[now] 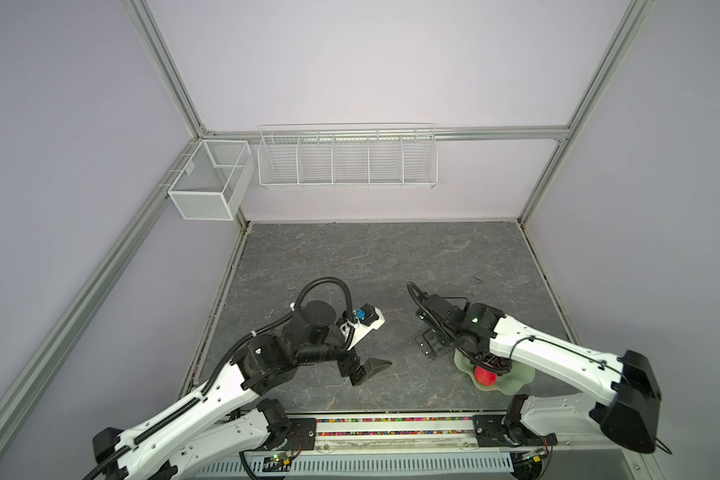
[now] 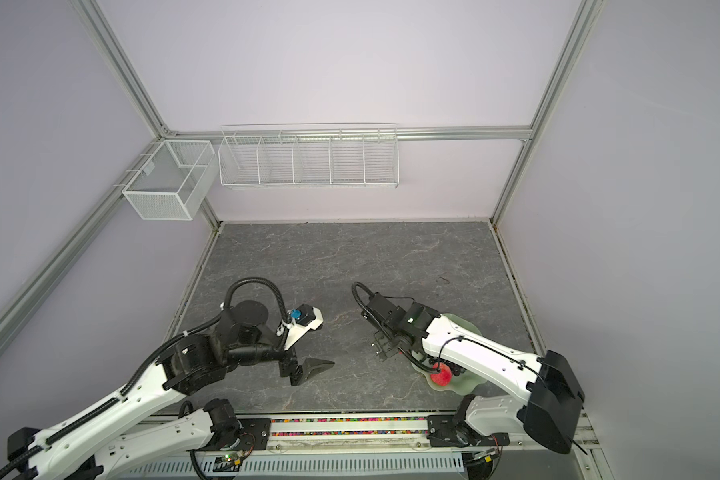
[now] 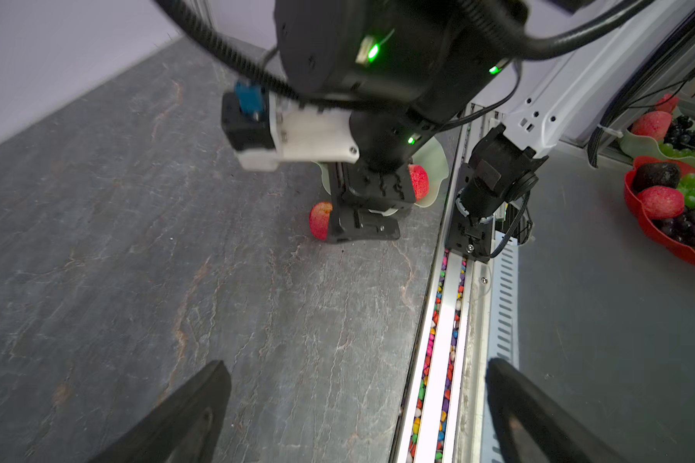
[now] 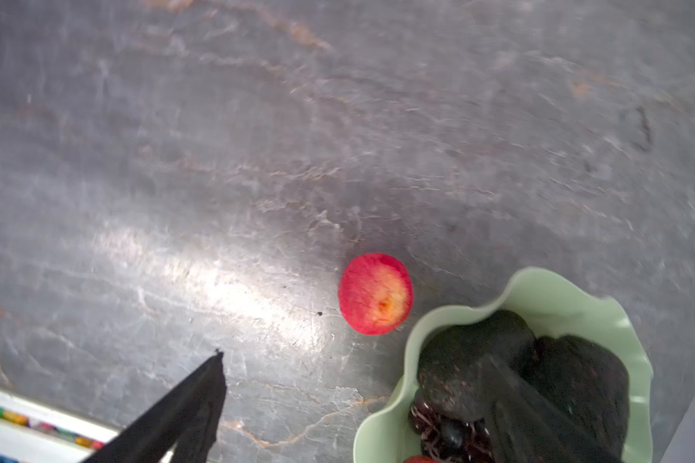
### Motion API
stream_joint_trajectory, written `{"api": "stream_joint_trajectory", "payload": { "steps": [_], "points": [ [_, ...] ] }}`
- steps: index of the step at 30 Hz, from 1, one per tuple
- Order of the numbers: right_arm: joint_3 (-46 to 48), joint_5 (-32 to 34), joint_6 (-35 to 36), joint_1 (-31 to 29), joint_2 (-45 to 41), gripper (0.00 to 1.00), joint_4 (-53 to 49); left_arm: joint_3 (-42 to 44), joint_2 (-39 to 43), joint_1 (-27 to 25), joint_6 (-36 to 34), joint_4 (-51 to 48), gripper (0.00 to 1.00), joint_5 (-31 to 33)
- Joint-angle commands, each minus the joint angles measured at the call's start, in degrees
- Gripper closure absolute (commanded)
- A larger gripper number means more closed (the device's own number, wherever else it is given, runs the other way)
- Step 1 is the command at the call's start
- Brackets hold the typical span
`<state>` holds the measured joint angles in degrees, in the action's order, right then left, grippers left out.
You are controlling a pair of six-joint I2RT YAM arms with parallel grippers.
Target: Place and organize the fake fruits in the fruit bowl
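Observation:
The pale-green fruit bowl sits near the table's front right, under my right arm in both top views. In the right wrist view it holds two dark avocados, purple grapes and the edge of a red apple. A second red apple lies on the table just outside the bowl's rim; in the top views the arm hides it. My right gripper is open and holds nothing, one finger above the table, the other over the bowl. My left gripper is open and empty over bare table.
White wire baskets hang on the back wall. A rail with coloured beads runs along the table's front edge. Beyond that edge, off the table, stand a red dish of fruit and another pale dish.

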<state>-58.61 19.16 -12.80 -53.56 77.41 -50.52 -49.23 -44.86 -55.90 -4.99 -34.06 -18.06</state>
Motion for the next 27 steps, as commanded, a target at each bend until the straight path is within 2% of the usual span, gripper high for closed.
{"api": "stream_joint_trajectory", "payload": {
  "steps": [1,5,7,10,12,17,22,27],
  "points": [
    [-4.28,-4.06,21.45,0.62,3.47,0.01,-0.34,2.36,3.90,-0.02,0.01,-3.59,0.01,2.98],
    [-11.28,-8.59,37.20,2.77,7.83,0.03,-8.05,1.90,4.78,0.00,-0.72,-4.21,0.01,2.68],
    [-12.98,-5.73,45.14,2.99,11.15,0.03,-13.34,1.94,4.78,0.00,-1.16,-3.83,0.01,2.13],
    [-12.24,-0.14,52.52,3.61,15.89,0.02,-17.21,2.72,5.04,0.00,-1.45,-2.82,0.01,1.72],
    [-10.83,1.27,55.65,4.14,18.19,0.00,-16.77,2.91,5.13,-0.02,-1.50,-2.51,0.01,1.58],
    [-8.37,0.53,57.60,5.80,19.75,0.00,-13.22,3.15,5.98,0.00,-1.41,-2.42,0.01,1.81],
    [-10.23,2.10,57.97,6.40,24.20,0.03,-12.32,3.99,5.86,0.00,-1.35,-1.32,0.01,1.89],
    [-11.53,0.63,57.98,6.87,27.60,0.05,-11.99,3.62,4.79,0.00,-1.64,-1.71,0.01,2.25]
  ]
}}
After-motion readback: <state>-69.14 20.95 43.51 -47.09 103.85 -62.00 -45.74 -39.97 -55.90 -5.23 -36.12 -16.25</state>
